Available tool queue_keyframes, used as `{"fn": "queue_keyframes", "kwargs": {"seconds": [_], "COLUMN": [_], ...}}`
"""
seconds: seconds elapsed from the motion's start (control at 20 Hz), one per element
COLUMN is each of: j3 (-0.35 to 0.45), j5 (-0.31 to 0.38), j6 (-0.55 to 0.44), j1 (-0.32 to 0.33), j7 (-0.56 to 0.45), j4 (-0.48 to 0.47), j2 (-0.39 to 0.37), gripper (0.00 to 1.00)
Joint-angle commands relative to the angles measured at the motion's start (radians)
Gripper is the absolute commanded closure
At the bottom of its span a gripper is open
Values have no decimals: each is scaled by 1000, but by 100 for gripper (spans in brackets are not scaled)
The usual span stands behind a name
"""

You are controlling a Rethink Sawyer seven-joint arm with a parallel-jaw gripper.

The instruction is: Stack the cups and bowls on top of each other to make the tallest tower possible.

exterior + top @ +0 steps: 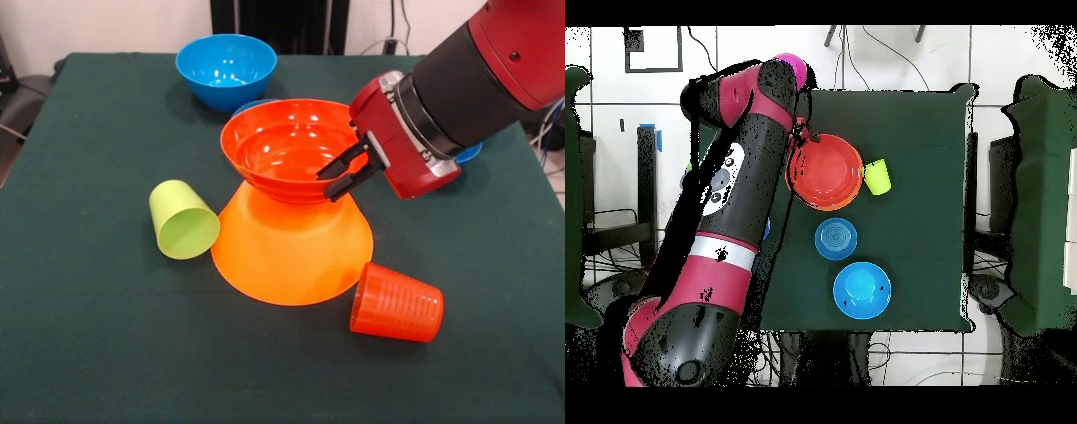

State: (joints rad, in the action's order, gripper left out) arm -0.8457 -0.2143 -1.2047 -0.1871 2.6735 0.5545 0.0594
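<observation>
The glossy red-orange plastic bowl point(287, 146), held above an upturned light-orange bowl, could fall if the gripper point(342, 175), pinching its rim, opens.

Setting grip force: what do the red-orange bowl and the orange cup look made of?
Red-orange bowl: likely hard glossy plastic; bright glare spots inside, thin even rim. Orange cup, on its side: probably thin plastic, duller, with fine ribs along its wall. The gripper fingers pinch the bowl's rim.

A dark green cloth point(79, 353) covers the worktop. Behind it stands a pale wall point(106, 22). The floor point(905, 60) has white tiles, with cables point(865, 50) trailing across.
</observation>
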Motion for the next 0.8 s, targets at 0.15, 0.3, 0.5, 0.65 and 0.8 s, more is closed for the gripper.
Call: {"fn": "queue_keyframes", "kwargs": {"seconds": [0.15,0.3,0.5,0.65,0.8], "j3": [77,88,106,117,126], "j5": [-16,-9,2,11,17], "j6": [-91,-60,-16,21,55], "j1": [33,25,19,10,5], "j7": [4,7,-7,-4,-1], "j4": [-71,-42,-2,31,59], "j2": [31,27,19,15,11], "gripper": [100,100,100,100,100]}}
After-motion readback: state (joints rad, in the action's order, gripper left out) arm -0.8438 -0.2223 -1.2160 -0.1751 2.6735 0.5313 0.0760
